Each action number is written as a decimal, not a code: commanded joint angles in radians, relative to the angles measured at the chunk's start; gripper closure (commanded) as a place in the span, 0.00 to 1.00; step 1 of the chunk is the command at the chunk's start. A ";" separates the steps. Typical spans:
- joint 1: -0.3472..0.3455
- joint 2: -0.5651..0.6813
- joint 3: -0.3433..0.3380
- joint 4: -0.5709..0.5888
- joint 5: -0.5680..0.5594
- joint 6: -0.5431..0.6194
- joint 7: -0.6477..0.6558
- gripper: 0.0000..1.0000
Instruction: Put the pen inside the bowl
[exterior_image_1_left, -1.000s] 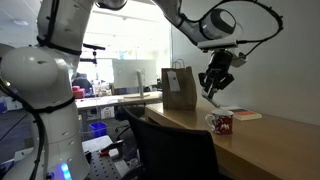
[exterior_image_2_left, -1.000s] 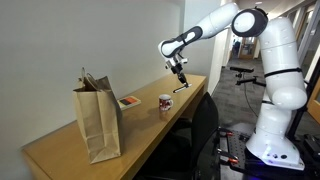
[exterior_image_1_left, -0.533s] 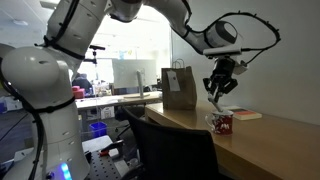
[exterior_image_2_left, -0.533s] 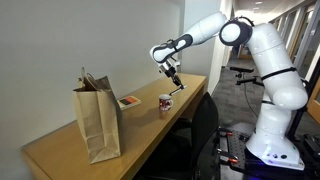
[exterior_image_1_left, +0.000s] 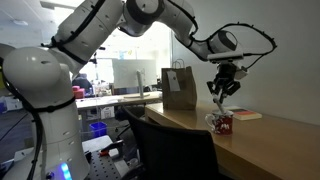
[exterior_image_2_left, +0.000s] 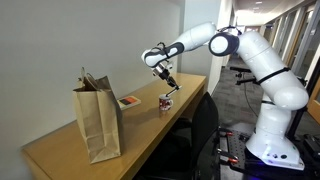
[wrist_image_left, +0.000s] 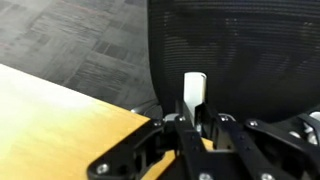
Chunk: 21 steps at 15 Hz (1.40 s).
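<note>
Bag (exterior_image_2_left: 97, 120) and book (exterior_image_2_left: 129, 102) stand left of the bowl (exterior_image_2_left: 167, 103). Above the bowl, the gripper (exterior_image_2_left: 166, 82) pinches the pen (wrist_image_left: 194, 92). Released off-centre or too high, the pen could strike the rim, bounce out, or tip the bowl.

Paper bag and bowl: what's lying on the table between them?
A flat red-and-white book lies between the paper bag and the bowl, nearer the wall. It shows in an exterior view.

Soft, even indoor light, brighter in the background beyond the gripper (exterior_image_1_left: 222, 95). Wrist view blurred; the table top at the left appears overexposed.
</note>
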 joint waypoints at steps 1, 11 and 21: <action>0.015 0.071 0.010 0.113 -0.032 -0.083 -0.032 0.95; -0.002 -0.047 0.032 0.028 0.014 0.175 0.031 0.09; -0.070 -0.500 0.012 -0.419 0.338 0.576 0.062 0.00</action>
